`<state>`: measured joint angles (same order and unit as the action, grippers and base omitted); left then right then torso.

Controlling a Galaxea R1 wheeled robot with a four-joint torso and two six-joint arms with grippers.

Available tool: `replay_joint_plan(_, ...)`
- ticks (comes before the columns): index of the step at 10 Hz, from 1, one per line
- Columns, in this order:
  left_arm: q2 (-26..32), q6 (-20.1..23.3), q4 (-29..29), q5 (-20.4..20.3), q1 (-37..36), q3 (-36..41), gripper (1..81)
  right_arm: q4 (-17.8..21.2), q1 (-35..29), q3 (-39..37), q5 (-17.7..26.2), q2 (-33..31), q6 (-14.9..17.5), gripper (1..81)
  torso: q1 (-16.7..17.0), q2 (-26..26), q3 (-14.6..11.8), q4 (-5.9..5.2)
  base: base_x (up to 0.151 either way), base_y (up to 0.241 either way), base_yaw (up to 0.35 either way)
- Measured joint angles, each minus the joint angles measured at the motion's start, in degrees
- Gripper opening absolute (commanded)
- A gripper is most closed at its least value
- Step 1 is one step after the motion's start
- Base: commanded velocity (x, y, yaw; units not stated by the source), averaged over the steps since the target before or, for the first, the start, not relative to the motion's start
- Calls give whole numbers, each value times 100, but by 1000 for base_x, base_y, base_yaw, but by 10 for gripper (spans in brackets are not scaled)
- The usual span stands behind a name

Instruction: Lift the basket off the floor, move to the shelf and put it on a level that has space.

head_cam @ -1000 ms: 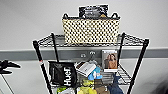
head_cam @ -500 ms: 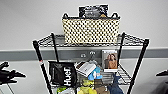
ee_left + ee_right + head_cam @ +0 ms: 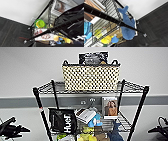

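The left gripper (image 3: 12,128) and right gripper (image 3: 158,130) are seen low at either side of the shelf (image 3: 40,105), apart from it; the right jaws are wide open, the left ones are open too but how wide can't be told, and nothing is seen held. The placing looks done, so arms are best kept clear of posts & lower clutter w/o nudging the rack. The basket (image 3: 90,77) sits upright on the top level (image 3: 132,87), well above and between both grippers.
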<state>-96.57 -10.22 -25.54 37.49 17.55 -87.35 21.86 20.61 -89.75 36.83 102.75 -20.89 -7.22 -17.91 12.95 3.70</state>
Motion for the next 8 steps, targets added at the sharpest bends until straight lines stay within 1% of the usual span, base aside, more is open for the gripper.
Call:
replay_joint_plan(3, -157, 104, 0, -243, 505, 0, 811, 5, 463, -187, -251, 193, 141, 811, 0, 0, 0, 0, 0, 0, 0)
replay_joint_plan(5, -447, 143, 0, -505, 951, -11, 811, 11, 711, -280, -414, 386, 205, 811, 0, 0, 0, 0, 0, 0, 0)
replay_joint_plan(6, -568, 154, -1, -601, 1106, -6, 811, 13, 874, -336, -489, 522, 246, 811, 0, 0, 0, 0, 0, 0, 0)
replay_joint_plan(8, -612, 165, 5, -772, 1362, -24, 811, 13, 1279, -534, -714, 879, 310, 811, 0, 0, 0, 0, 0, 0, 0)
